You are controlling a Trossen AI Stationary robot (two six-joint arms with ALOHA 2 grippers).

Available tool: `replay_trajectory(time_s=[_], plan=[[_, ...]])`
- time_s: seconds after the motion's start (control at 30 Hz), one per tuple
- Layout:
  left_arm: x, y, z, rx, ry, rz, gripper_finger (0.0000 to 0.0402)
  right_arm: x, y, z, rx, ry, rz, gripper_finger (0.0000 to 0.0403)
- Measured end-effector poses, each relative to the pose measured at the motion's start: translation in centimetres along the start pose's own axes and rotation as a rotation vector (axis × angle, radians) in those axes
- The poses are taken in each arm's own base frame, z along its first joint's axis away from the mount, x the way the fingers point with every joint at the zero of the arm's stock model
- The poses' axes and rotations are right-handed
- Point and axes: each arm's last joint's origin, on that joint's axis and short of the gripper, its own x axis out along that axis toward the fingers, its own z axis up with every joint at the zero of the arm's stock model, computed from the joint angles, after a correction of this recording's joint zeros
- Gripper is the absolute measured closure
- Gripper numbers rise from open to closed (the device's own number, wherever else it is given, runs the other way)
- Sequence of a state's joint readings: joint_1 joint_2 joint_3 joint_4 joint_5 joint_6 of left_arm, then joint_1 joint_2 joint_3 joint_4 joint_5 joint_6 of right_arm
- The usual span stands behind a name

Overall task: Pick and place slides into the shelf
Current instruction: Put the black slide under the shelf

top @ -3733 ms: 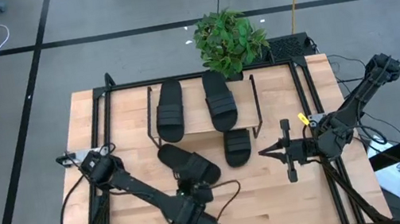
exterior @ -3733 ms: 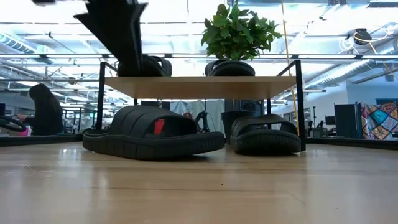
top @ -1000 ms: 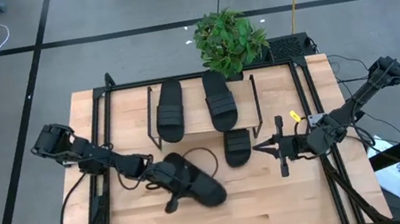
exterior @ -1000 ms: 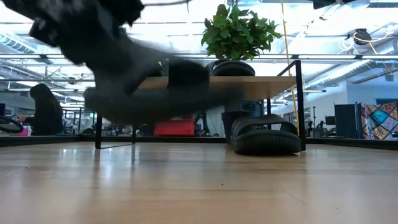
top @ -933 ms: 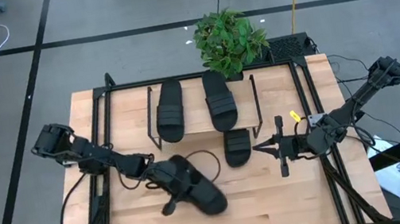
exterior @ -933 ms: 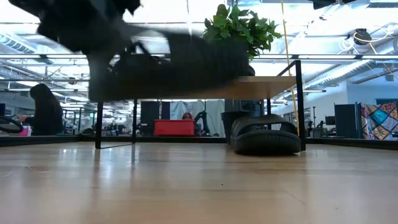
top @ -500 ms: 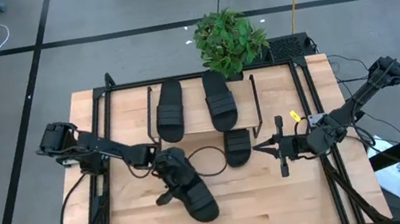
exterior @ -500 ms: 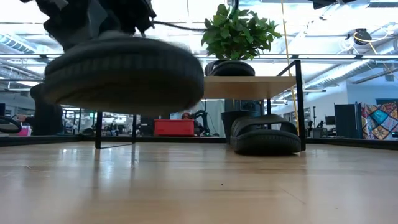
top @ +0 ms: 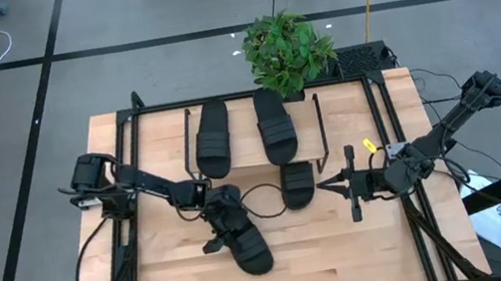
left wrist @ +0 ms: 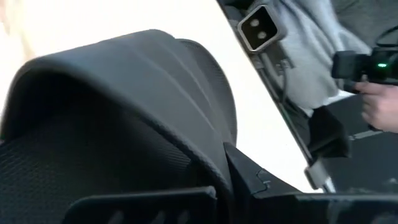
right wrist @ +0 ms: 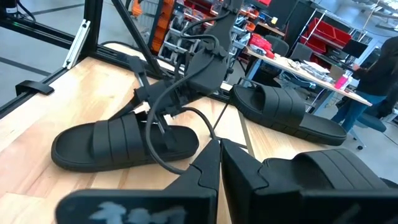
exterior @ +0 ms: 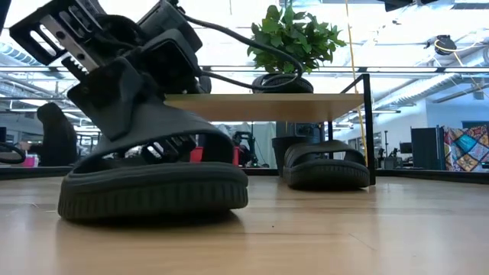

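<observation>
1. Gripping the ribbed strap of one slide [top: 243,238], the left gripper [top: 221,213] has its fingers pinched on it; the sole sits on the table [top: 350,256], in front of the shelf [top: 252,163].
2. Low view: that slide's sole lies flat on the wood, strap pulled up under the gripper.
3. Two slides [top: 213,138] lie side by side on the shelf's plank top.
4. Fourth slide [top: 297,185] sits under the shelf's front edge, toward its right end.
5. Right gripper [top: 329,188] hovers just beside that fourth slide, fingers pressed together, holding nothing.
6. Potted plant [top: 287,49] stands behind the shelf.
</observation>
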State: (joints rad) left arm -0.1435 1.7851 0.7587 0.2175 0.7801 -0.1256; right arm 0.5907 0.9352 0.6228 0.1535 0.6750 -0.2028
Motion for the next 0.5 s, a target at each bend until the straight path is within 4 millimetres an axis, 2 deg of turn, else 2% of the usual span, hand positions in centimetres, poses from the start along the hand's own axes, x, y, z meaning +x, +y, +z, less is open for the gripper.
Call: replay_trajectory(time_s=[0.27, 0.5], plan=[[0.14, 0.07, 0.08, -0.006, -0.013, 0.107, 0.0355, 0.00, 0.00, 0.00, 0.000, 0.000, 0.000, 0.0397], [0.10, 0.23, 0.12, -0.053, -0.025, 0.157, 0.0254, 0.00, 0.00, 0.00, 0.006, 0.000, 0.000, 0.0397]])
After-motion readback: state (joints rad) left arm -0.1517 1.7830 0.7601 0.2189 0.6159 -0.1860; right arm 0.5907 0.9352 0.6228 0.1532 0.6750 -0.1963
